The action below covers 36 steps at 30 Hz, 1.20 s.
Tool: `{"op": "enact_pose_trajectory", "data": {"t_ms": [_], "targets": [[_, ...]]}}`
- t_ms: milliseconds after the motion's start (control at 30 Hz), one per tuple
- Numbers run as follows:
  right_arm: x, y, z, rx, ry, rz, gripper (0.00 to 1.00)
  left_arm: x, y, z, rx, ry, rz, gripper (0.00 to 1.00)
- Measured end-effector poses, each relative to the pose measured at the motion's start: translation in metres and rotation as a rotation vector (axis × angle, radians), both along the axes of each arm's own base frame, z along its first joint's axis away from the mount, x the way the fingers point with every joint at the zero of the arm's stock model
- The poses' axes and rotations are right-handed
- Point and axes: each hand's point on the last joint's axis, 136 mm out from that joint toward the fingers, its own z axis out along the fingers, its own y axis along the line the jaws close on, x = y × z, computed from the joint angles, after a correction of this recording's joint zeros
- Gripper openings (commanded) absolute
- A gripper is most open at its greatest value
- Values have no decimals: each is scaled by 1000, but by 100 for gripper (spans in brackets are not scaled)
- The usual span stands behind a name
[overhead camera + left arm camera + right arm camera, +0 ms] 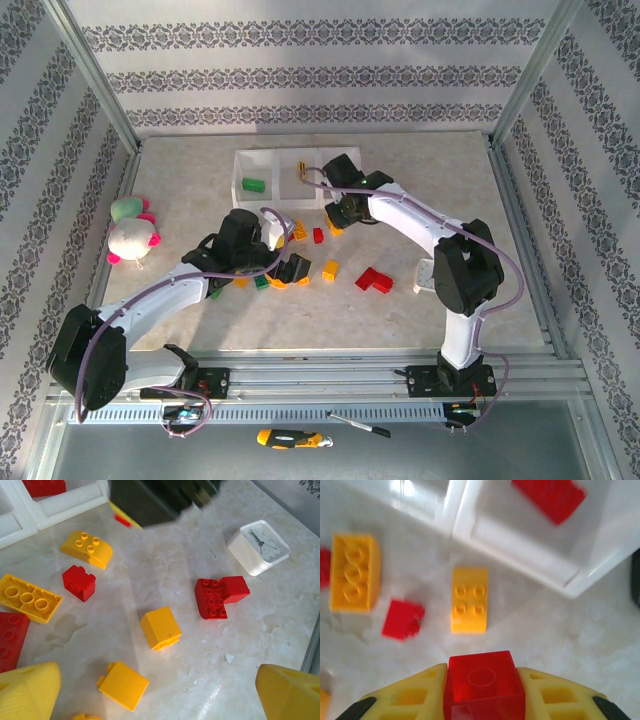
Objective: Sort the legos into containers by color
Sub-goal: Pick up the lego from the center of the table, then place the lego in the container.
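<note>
Right end effector (340, 212) closed, at tray (265, 160) front edge; left end effector (285, 265) over loose legos (330, 268) mid-table (450, 180).
Left wrist: left end effector (160, 695) wide open above orange lego (160, 627); flat yellow lego (27, 597) long axis slants down-right.
Right wrist: right end effector (484, 692) grips red lego (484, 680); yellow lego (469, 600) studs up, long axis toward tray (520, 545).

no legible text or numbers anywhere, white clock (258, 547) dial marks too small to read
</note>
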Motion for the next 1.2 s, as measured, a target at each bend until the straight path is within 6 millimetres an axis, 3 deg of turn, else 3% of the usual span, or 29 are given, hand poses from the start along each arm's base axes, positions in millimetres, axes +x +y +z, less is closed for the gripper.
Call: {"op": "enact_pose_trajectory", "data": {"t_ms": [167, 267, 467, 667, 800, 967, 1067, 1200], "targets": [[48, 10, 37, 72, -146, -61, 31, 1, 2, 2, -2, -18, 10, 99], [82, 12, 42, 91, -202, -103, 29, 2, 3, 3, 1, -21, 15, 99], [126, 6, 10, 66, -217, -203, 29, 3, 5, 2, 8, -26, 27, 99], [149, 0, -20, 59, -200, -266, 34, 2, 6, 0, 11, -25, 29, 99], [155, -4, -28, 65, -192, -297, 50, 2, 6, 0, 11, -25, 29, 99], [156, -7, -24, 77, -197, -311, 67, 5, 6, 2, 12, -38, 40, 99], [143, -13, -17, 81, -195, -307, 73, 9, 9, 2, 21, -52, 61, 99], [111, -26, 11, 104, -214, -300, 81, 20, 22, -1, 66, -68, 151, 99]]}}
